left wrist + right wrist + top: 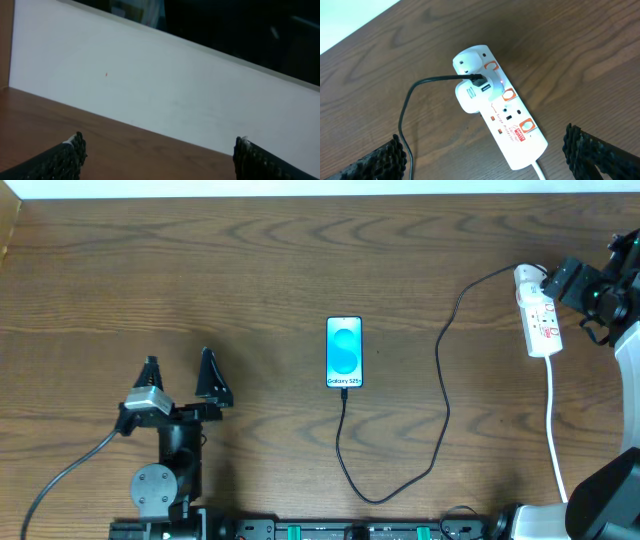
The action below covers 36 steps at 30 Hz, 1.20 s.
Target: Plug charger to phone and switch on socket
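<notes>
The phone lies face up at the table's middle, its blue screen lit. The charger, a thin black cable, meets the phone's bottom edge, loops toward the front and climbs to the socket at the far right. In the right wrist view the cable's plug sits in a white adapter on the socket, and a small red light glows beside it. My right gripper hangs open just above the socket, holding nothing. At the front left my left gripper is open and empty, far from the phone.
The socket's thick white cord runs down the right side toward the right arm's base. A white wall borders the table's far edge. The left arm's grey cable trails off the front left.
</notes>
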{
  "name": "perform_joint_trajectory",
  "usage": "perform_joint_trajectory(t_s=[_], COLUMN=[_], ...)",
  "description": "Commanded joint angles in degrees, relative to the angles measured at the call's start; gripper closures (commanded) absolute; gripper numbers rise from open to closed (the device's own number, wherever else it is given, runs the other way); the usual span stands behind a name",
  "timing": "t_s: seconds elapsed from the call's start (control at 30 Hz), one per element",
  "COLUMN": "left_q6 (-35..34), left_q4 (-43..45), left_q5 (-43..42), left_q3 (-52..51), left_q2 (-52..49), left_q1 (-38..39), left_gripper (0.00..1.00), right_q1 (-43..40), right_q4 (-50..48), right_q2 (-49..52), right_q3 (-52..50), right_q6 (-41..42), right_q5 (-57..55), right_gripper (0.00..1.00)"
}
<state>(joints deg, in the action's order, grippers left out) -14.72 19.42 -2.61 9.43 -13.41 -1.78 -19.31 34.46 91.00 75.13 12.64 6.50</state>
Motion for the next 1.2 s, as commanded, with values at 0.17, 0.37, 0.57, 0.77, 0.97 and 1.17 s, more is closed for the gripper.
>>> perform_joint_trajectory(t_s=[0.17,0.37,0.57,0.77,0.97,1.17], left_q6=[0.76,0.74,0.74,0.79,4.68,4.87], left_q4=[1.49,-5.44,-14.16,-21.05,-23.47,-23.47], left_q5=[0.7,0.26,0.24,0.28,-1.07,-1.49], left_q3=[-8.52,-9.2,-9.2,-9.2,-9.2,-9.2], left_q2=[7.26,10.75,12.9,13.35,13.35,13.33], left_q1=[-0.37,-1.38,-1.7,-1.81,-1.79,-1.36], left_gripper=[0.05,0.05,0.05,0.05,0.05,0.05], right_q1=[0.22,0.22,0.22,0.22,0.22,0.22], right_q4=[-0.17,-0.17,-0.17,-0.17,-0.17,-0.17], right_q2=[-0.02,-0.02,-0.02,-0.02,-0.02,-0.02], right_q3=[-0.15,-0.15,-0.15,-0.15,-0.15,-0.15], right_q6=[0.61,0.61,0.61,0.61,0.61,0.61], right_q5=[-0.39,-0.39,-0.39,-0.39,-0.39,-0.39], right_gripper=[0.01,0.01,0.01,0.01,0.01,0.01])
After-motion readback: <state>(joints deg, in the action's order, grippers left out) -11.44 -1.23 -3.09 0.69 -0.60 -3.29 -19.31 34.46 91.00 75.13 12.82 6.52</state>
